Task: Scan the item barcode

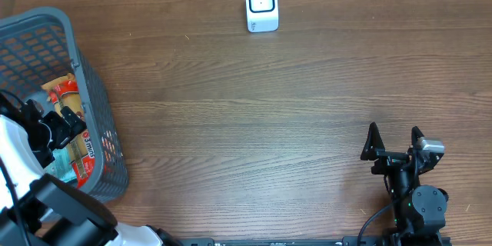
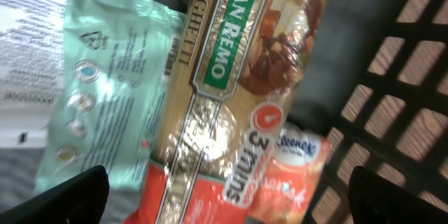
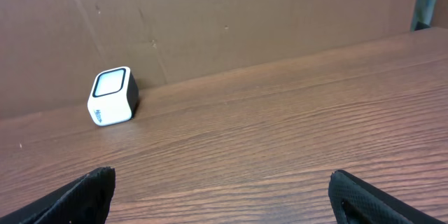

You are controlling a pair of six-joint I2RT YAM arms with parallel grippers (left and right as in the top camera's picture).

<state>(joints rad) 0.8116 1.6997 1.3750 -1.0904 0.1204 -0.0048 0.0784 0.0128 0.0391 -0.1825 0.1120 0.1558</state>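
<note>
looking down from overhead, i am seeing the grey basket [image 1: 96, 104] sitting at the left edge of the surface [image 1: 246, 138]. the left end effector [image 1: 61, 127] is hanging over its contents, spread wide and pinching nothing. the white scanner [image 1: 261, 5] is standing at the far edge, well apart from the basket. the right end effector [image 1: 395, 132] is waiting near the front right, also spread and empty.

moving to the left wrist view, the spaghetti packet [image 2: 231, 77] is lying right below me, between a pale green pouch [image 2: 112, 91] and a small kleenex pack [image 2: 297, 157] beside the basket wall. my black fingertips [image 2: 70, 196] are showing at the bottom corners, straddling the packet without touching it. i am judging the pick to be the step in hand, not yet begun. i am planning to come down square across the packet's narrow width, keeping one finger off the lattice and the other off the pouch, and closing gently so the pasta is not snapping. no barcode is showing on this face, so i am expecting to turn the packet before presenting it.

switching to the right wrist view, the scanner is showing its pale window, and the fingers are framing only bare wood.
</note>
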